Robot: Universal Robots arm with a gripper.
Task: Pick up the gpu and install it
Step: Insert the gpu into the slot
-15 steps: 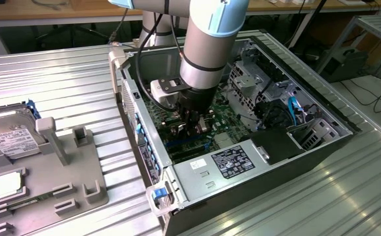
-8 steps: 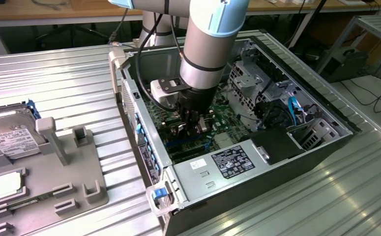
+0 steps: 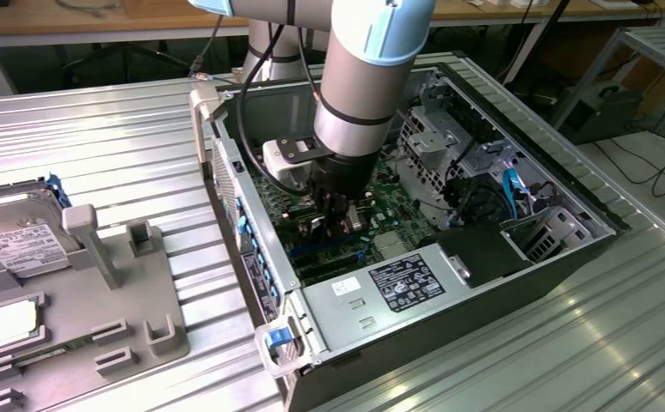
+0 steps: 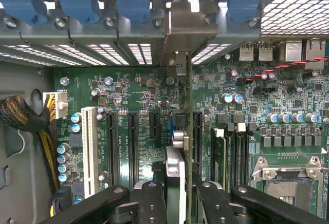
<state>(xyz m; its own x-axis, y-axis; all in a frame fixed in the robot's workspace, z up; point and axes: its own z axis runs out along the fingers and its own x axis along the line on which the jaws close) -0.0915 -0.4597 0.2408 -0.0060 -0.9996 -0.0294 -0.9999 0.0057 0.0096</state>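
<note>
gpu (image 4: 188, 131): held on edge inside the open pc case (image 3: 561, 184), seen edge-on in the wrist view as a thin strip. Long axis runs parallel to the slots on the green motherboard (image 4: 139, 88), from the pincer twd the rear wall of the case. Metal bracket end (image 4: 186, 29) points at the rear slot openings, by the blue retainer clips (image 4: 87, 0).
pincer (image 4: 177, 196): clamped on the gpu, black fingers (image 4: 149, 203) pressed on either side of the card. In the exterior view it's down inside the case (image 3: 335, 219) over the board.
slots: black expansion slots (image 4: 131, 142) + one white slot (image 4: 88, 144) lie beside the card. Can't tell if the card edge is seated in one yet.
case contents: empty cpu socket (image 4: 288, 178), braided cable bundle (image 4: 23, 113), power supply w/ label (image 3: 407, 283), drive cage (image 3: 441, 142).
worktop (image 3: 103, 146): ribbed metal, case lying on its side on it.
gray holder tray (image 3: 137, 326): on the exterior view's left, w/ a hard drive (image 3: 17, 236) and a square cpu chip (image 3: 14, 322) in it.
room: wooden benches (image 3: 103, 21) and cables behind.
</note>
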